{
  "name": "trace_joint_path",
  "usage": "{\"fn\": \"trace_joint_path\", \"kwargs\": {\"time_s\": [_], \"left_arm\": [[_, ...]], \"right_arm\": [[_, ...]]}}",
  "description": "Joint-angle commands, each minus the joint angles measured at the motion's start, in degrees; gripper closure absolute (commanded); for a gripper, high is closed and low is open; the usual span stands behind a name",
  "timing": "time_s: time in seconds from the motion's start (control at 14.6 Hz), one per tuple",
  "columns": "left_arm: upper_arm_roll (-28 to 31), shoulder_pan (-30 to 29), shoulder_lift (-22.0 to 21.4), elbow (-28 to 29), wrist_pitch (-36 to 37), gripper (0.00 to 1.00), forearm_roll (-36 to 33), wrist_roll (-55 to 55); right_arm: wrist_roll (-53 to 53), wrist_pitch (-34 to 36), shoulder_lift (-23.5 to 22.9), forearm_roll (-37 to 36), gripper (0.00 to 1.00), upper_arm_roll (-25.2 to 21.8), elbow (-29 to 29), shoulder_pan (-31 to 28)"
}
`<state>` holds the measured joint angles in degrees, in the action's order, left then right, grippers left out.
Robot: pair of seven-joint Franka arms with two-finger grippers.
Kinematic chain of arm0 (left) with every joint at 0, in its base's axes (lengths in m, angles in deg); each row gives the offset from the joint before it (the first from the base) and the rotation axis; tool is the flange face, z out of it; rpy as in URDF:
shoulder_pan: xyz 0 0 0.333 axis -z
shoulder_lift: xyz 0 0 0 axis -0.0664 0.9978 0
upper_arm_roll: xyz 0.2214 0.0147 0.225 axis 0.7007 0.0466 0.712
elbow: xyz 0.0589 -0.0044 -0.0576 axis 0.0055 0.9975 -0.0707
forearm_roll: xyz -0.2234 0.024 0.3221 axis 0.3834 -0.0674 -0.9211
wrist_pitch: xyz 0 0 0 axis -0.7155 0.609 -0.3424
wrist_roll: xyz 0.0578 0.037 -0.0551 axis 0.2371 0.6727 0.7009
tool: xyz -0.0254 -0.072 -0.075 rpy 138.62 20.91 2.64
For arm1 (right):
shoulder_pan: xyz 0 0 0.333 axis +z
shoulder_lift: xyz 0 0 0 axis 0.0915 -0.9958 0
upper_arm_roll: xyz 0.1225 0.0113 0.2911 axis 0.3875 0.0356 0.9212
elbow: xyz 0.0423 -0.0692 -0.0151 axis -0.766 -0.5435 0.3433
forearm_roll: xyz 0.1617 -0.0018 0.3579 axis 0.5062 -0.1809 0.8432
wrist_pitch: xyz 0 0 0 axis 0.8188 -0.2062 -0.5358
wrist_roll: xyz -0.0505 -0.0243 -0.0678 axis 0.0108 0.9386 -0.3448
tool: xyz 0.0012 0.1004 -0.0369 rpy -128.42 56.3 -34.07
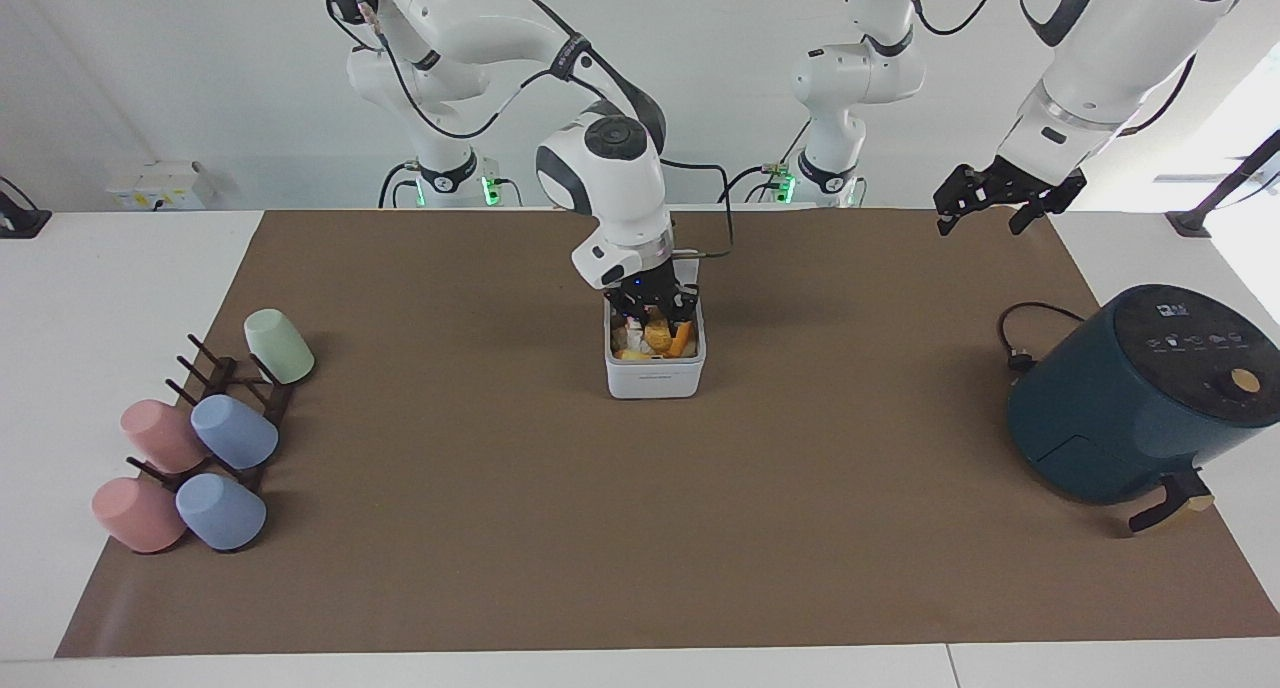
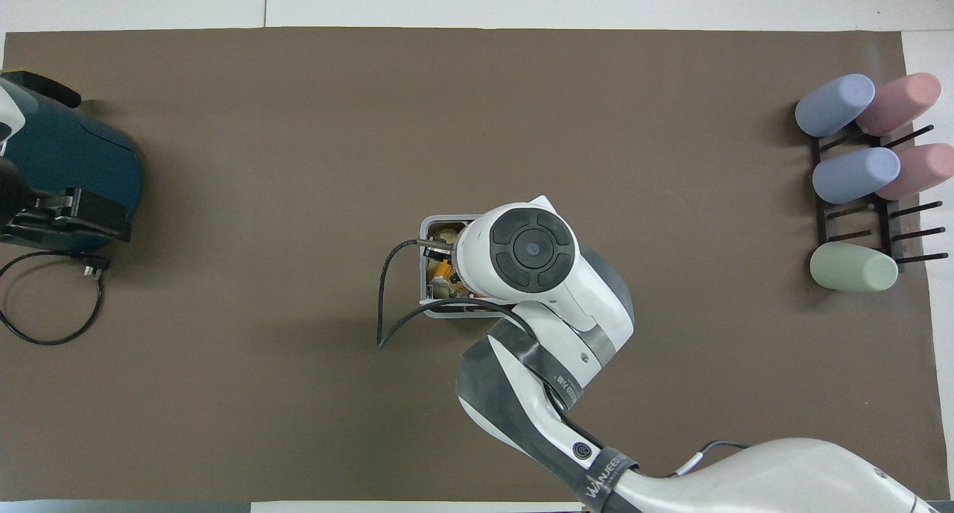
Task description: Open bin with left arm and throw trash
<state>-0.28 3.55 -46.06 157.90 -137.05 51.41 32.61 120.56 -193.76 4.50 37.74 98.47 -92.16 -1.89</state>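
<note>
The small white cube-shaped plastic bin (image 1: 655, 368) sits mid-surface, its orange-yellow trash pieces (image 1: 668, 338) inside. The right hand (image 1: 657, 308) dips into it; grip state, I cannot tell. The left hand (image 1: 990, 200) hangs spread open, waiting. Trash looks light and crumbly: pinch gently mid-length.

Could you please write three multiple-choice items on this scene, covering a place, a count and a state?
1. What is the right end effector over?
A. the small white cube-shaped plastic bin
B. the dark teal air fryer
C. the rack

2. How many pastel cups lie on the dark rack?
A. three
B. five
C. seven

3. How is the bin?
A. shut
B. open, orange-yellow trash pieces inside
C. tipped over

Answers: 1 A, it hangs at the bin's mouth. 2 B, two pink, two blue, one green. 3 B, the contents show from the facing view.
</note>
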Motion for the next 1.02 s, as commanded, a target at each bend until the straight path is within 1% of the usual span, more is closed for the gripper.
{"fn": "trace_joint_path", "kwargs": {"time_s": [0.0, 0.41, 0.61, 0.82, 0.89, 0.96], "left_arm": [[-0.5, -0.2, -0.6, -0.2, -1.0, 0.0, -0.9, 0.9], [-0.4, -0.2, -0.6, 0.2, -2.1, 0.0, 0.2, 0.8], [-0.4, -0.1, -0.7, 0.9, -2.1, 0.0, 0.3, 0.7], [-0.4, 0.3, -0.7, 0.8, -1.9, 0.0, 0.3, 0.8], [-0.4, 0.3, -0.7, 0.8, -1.9, 0.0, 0.3, 0.6], [-0.4, 0.3, -0.7, 0.7, -1.9, 0.0, 0.3, 0.6]], "right_arm": [[0.9, -1.3, 0.6, -1.0, 1.0, 1.1, -3.4, -1.3], [0.7, -1.4, 0.0, -1.1, 1.0, 1.1, -4.5, -1.5], [0.7, -4.6, -1.1, -1.2, 1.0, 1.1, -5.8, -1.5], [0.8, -3.5, -1.4, -1.6, 1.0, 1.0, -4.1, -1.6], [0.8, -2.3, -1.2, -1.6, 0.88, 1.0, -2.8, -1.7], [0.8, -0.6, -1.0, -1.6, 0.36, 1.0, -1.7, -1.7]]}}
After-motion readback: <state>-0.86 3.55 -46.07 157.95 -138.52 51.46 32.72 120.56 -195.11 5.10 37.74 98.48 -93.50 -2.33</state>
